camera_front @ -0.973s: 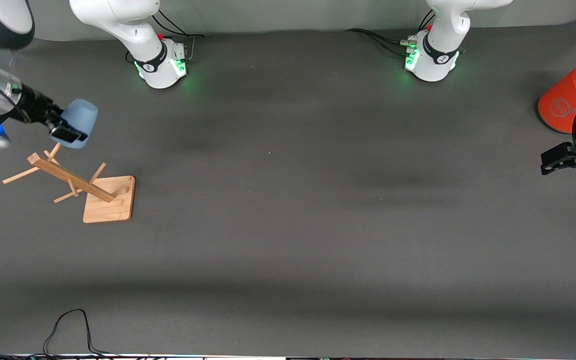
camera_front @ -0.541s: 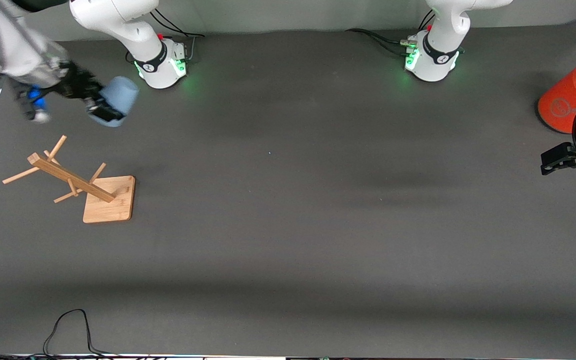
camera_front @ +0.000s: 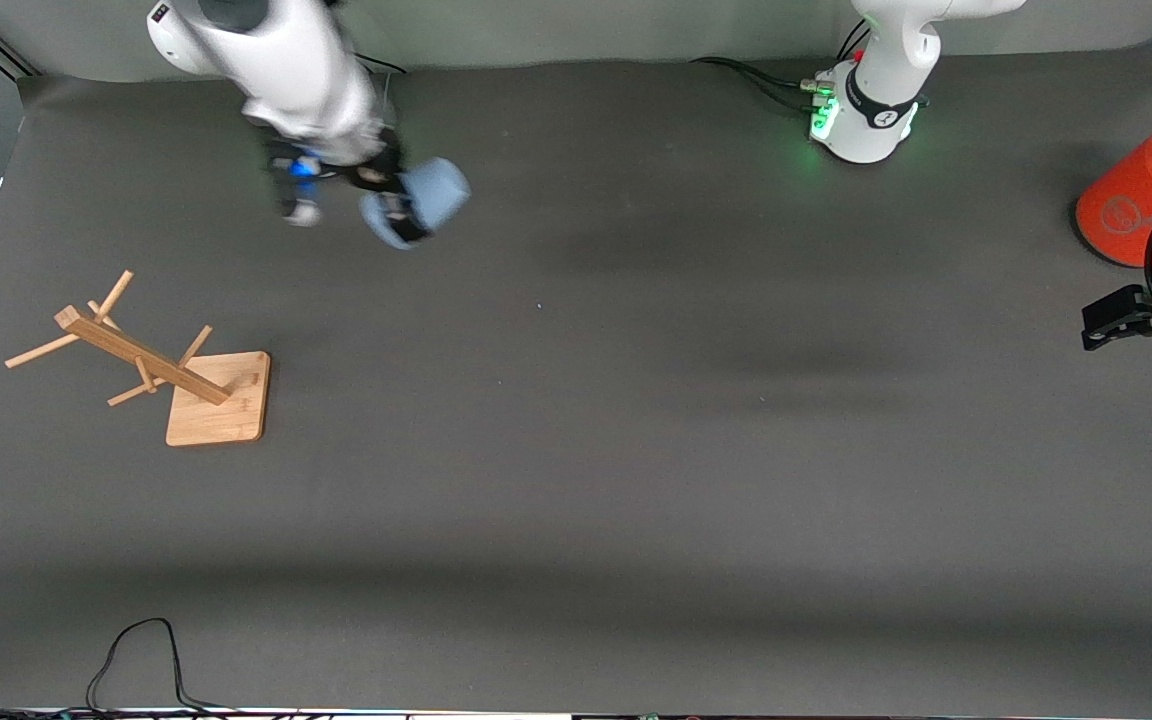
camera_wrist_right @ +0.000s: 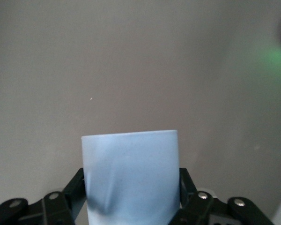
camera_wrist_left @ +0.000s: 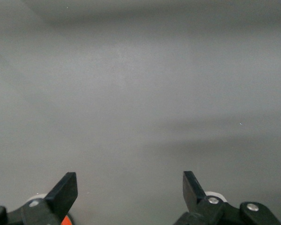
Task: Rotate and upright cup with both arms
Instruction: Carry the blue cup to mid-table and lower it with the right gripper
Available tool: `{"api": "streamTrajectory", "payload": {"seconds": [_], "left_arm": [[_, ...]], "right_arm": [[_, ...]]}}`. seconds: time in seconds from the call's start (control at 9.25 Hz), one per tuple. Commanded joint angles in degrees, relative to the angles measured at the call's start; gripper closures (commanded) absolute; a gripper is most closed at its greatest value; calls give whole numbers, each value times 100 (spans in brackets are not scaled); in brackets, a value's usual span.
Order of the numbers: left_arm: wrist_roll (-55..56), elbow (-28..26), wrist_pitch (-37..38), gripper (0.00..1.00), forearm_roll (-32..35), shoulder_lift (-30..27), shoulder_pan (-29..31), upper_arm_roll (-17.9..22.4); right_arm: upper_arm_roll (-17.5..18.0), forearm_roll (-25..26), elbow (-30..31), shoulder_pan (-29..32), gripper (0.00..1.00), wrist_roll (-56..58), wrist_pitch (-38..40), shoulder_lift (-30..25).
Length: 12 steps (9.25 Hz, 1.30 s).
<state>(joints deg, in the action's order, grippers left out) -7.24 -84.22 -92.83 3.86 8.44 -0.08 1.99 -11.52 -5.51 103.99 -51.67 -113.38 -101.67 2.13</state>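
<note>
The front and right wrist views show the right gripper (camera_wrist_right: 131, 197) clamping the cup (camera_wrist_right: 131, 178) sides. Left gripper (camera_wrist_left: 129, 187) waits, fingers spread, empty, at table (camera_front: 636, 450) edge beside the orange cylinder (camera_front: 1131, 205).

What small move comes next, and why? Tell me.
Probably carry the cup on toward the table's middle to set it down. The right gripper is shut on it in the air, near its own base, while the left gripper waits open by the orange cylinder.
</note>
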Motion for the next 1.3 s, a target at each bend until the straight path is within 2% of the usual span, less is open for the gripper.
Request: {"api": "streamTrajectory", "payload": {"seconds": [0.0,0.11,0.22,0.32,0.54,0.86,1.19], "left_arm": [[-24,117,99,0,10,35,-10,3],[-24,117,99,0,1,44,-10,3],[-24,117,99,0,9,35,-10,3],[-24,117,99,0,1,44,-1,3],[-24,117,99,0,9,44,-1,3],[-24,117,99,0,10,44,-10,3],[-24,117,99,0,10,44,-10,3]], "right_arm": [[-87,-99,-1772,-386,53,-1032,174,1758],[-87,-99,-2238,-562,53,-1403,157,2321],[-96,-73,-2774,-747,53,-2189,-18,3119],[-96,-64,-2971,-870,53,-2502,-228,3466],[-96,-38,-3331,-985,52,-3030,-528,4099],[-105,-2,-3859,-1135,52,-3453,-538,4952],[-105,129,-3992,-1249,52,-3787,-783,5358]]}}
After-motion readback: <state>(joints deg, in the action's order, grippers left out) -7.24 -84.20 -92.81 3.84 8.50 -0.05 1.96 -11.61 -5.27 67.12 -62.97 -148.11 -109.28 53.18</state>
